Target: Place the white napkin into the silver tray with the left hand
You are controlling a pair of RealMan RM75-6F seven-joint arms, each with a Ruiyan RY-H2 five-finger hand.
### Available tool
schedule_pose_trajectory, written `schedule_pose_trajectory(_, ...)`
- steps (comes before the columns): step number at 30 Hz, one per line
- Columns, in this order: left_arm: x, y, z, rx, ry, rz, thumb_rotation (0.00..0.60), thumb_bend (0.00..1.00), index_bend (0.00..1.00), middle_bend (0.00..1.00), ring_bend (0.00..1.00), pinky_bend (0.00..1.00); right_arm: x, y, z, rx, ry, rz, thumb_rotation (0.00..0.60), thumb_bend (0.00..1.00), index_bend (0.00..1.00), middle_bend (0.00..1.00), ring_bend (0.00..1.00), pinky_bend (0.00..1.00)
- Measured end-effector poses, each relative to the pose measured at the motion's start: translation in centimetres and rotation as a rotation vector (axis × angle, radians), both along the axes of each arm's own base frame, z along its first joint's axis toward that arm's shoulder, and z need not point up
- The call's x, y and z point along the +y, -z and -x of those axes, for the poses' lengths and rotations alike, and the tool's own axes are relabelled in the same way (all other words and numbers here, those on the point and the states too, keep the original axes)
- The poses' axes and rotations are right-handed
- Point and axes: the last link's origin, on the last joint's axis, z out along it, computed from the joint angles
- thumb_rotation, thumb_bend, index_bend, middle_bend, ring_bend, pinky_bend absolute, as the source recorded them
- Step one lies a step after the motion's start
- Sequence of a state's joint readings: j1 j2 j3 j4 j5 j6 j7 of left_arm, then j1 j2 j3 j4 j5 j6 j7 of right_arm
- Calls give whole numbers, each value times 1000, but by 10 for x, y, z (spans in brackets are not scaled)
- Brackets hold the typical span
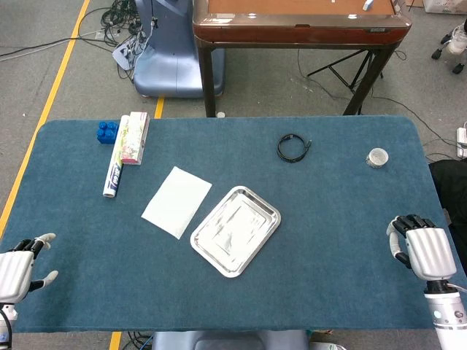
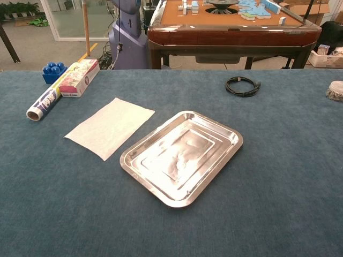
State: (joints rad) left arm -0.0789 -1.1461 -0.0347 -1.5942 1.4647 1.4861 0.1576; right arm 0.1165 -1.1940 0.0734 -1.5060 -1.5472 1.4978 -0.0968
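Note:
The white napkin (image 1: 176, 201) (image 2: 110, 127) lies flat on the blue table, just left of the silver tray (image 1: 235, 230) (image 2: 182, 157), which is empty. In the head view my left hand (image 1: 20, 267) hovers at the table's near left corner, far from the napkin, fingers apart and holding nothing. My right hand (image 1: 421, 250) sits at the near right edge with fingers partly curled and nothing in it. Neither hand shows in the chest view.
At the far left lie a rolled tube (image 1: 114, 174) (image 2: 44, 104), a boxed pack (image 1: 135, 137) (image 2: 79, 77) and a blue block (image 1: 107, 131) (image 2: 52, 71). A black cable coil (image 1: 292, 148) (image 2: 242, 85) and a small jar with a white lid lie at the back right.

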Motion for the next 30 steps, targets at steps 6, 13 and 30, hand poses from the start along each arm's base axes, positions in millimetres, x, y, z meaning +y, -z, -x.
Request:
schedule_pose_trajectory(6,-3,-2,1,7,-9,-14,600,141,280,416,339,559,-4,3,1,-1,3,-22,600,484,553,489,370,451)
schedule_pose_trajectory(13,-6,-1,-1,12,4,-19,600,141,282,416,338,558,-8,6,1,-5,3,-37,600,484,553,490,370,451)
schedule_pose_trajectory(30,13,30,-13,-26,131,112,600,141,326,158,109,328,-5,2,-1,-3,2,-11,600,485,553,490,370,451)
